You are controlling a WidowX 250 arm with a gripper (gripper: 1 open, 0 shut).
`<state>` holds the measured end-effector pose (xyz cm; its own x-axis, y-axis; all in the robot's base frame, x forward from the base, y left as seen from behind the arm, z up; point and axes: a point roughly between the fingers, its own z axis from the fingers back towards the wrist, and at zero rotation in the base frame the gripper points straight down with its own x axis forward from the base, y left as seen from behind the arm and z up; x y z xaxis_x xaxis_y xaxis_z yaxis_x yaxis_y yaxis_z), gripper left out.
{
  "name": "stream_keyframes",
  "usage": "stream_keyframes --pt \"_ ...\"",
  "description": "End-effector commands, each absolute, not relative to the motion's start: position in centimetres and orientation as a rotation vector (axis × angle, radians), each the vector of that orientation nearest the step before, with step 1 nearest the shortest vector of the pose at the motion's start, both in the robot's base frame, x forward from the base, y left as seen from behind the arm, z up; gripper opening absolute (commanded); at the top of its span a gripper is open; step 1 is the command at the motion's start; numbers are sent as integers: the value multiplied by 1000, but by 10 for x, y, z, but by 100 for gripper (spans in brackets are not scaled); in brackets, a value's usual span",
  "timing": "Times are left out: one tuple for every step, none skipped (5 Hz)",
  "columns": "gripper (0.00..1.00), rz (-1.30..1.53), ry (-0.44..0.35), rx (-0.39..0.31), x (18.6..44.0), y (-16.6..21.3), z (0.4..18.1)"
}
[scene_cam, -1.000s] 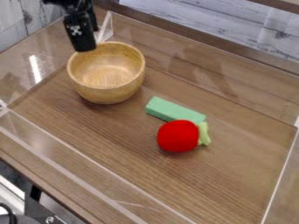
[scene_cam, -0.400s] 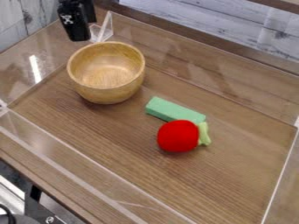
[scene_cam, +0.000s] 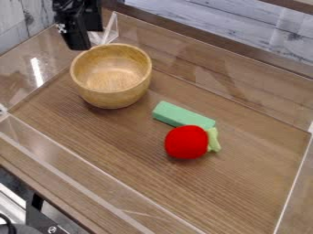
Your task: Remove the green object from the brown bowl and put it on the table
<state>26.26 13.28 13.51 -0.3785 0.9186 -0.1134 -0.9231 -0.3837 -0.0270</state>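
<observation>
The green object (scene_cam: 184, 116), a flat light-green block, lies on the table (scene_cam: 146, 174) to the right of the brown bowl (scene_cam: 112, 75), not inside it. The bowl is round and wooden, and its hollow shows nothing in it. My black gripper (scene_cam: 76, 42) hangs pointing down at the upper left, just behind the bowl's far left rim and well away from the block. Its fingers look open, with nothing between them.
A red round toy fruit (scene_cam: 188, 143) with a pale green leaf sits just in front of the green block. Low clear acrylic walls (scene_cam: 37, 64) run around the tabletop, close behind the gripper.
The gripper has rolled about its downward axis and kept close to the bowl's far left rim. The bowl, block and fruit have not moved.
</observation>
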Motion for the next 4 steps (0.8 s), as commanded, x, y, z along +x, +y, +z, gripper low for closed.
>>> stream_keyframes --pt "100 1876 24 -153 264 138 139" --pt "100 1880 27 -162 274 146 138" --pt "100 1887 36 -174 283 154 141" --pt "100 1864 44 -183 293 150 139"
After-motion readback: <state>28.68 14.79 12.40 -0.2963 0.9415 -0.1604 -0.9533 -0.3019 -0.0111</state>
